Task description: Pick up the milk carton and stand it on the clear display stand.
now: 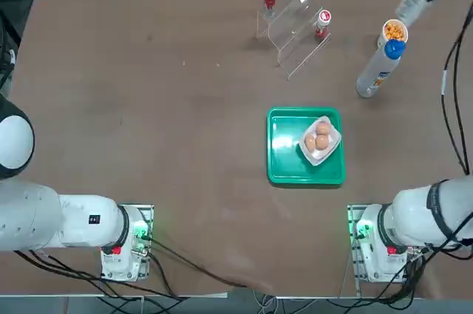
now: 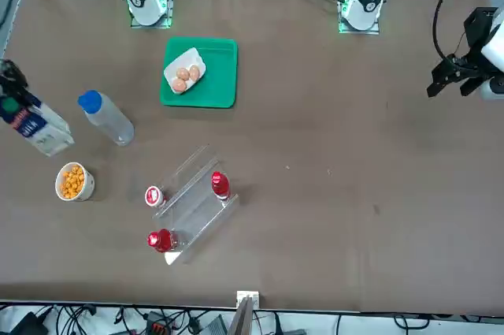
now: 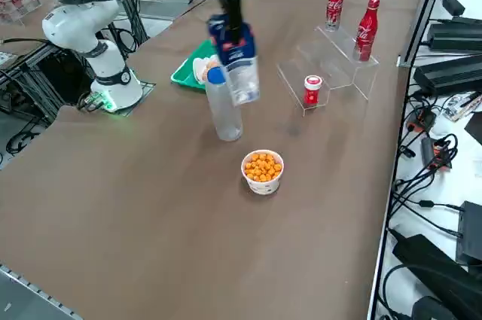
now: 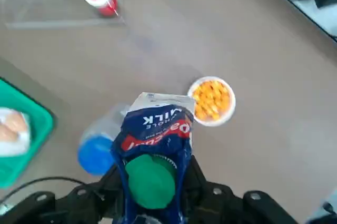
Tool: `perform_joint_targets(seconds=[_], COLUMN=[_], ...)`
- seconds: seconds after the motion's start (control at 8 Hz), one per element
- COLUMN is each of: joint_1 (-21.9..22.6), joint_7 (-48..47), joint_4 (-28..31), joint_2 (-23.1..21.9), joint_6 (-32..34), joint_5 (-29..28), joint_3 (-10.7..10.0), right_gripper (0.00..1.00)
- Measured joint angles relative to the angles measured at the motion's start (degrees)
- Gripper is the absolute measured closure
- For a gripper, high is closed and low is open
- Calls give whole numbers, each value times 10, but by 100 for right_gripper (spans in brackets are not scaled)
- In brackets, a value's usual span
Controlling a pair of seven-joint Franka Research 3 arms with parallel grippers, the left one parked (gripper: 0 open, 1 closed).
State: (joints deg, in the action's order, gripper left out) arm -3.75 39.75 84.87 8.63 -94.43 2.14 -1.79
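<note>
Above the table's far right part, the milk carton (image 3: 242, 71) hangs in your right gripper (image 4: 154, 176), and you have its fingers pinching the carton at its gabled top, by the green cap (image 4: 151, 182). It is clear of the stand (image 1: 293, 29), which lies well to the left, near the table's far edge. You have the cup (image 3: 262, 172) of orange snacks and the blue-capped bottle (image 3: 224, 109) between carton and tray, standing on the table near each other.

On the see-through stand you can see two red soda bottles (image 3: 366, 30) (image 3: 335, 2) and a small red bottle (image 3: 312, 90) with a white top (the small one is on the side toward the cup). Nearer to you than the stand is the green tray (image 1: 284, 170), flat on the table, and in it sits a white dish (image 2: 190, 59) with three eggs (image 1: 322, 141). Your table (image 1: 170, 107) is brown, and beyond its far edge you see black cables (image 3: 422, 184) on a white surface.
</note>
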Motion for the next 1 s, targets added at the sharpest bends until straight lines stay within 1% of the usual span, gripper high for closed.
perform_joint_targets(seconds=[0.25,0.5,0.75,1.0], joint_1=[60,111,134,149], joint_7=[-77,-128,-136,-136], joint_4=[-39,-64,-81,-86], joint_2=[39,75,100,121], joint_6=[3,2,-14,-38], joint_5=[-7,-31,-65,-85], joint_3=[1,1,1,1], right_gripper=[53,53,53,53])
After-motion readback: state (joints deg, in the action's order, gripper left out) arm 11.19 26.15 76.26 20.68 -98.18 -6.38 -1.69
